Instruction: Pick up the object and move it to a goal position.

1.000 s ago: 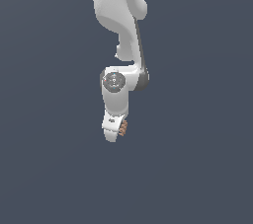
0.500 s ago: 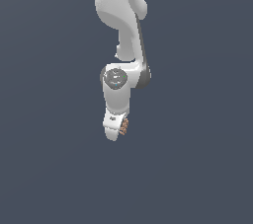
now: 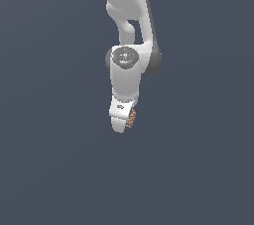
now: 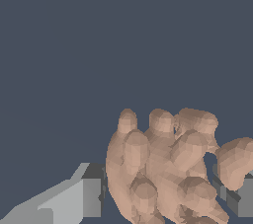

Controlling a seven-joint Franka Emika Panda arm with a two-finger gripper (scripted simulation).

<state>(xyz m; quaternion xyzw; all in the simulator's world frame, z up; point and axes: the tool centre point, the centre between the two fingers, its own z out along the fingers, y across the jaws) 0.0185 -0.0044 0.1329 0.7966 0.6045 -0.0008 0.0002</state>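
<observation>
The arm (image 3: 126, 30) hung down from the top of the exterior view, white against a plain dark grey-blue backdrop, with its gripper (image 3: 125, 121) at the lowest point. The chunk (image 3: 131, 118) sat at the gripper's tip, showing only as a small reddish-brown ridged sliver on the side toward the exterior view's right; the white gripper body covered the rest of it there.

In the wrist view the chunk (image 4: 168, 168) filled the space between the two fingers (image 4: 74, 198). It was a lumpy, knobbly mass of rounded bumps, pinkish-brown, much of it standing out beyond the fingertips. One grey finger lay just beside one flank of it, and the other finger (image 4: 239, 196) showed at the opposite flank, partly hidden behind an outlying lobe. The fingers were closed in on the chunk, one on either side, gripping it between them.

Nothing else showed around the gripper in either view, only the even dark background, and no surface under the chunk could be made out.
</observation>
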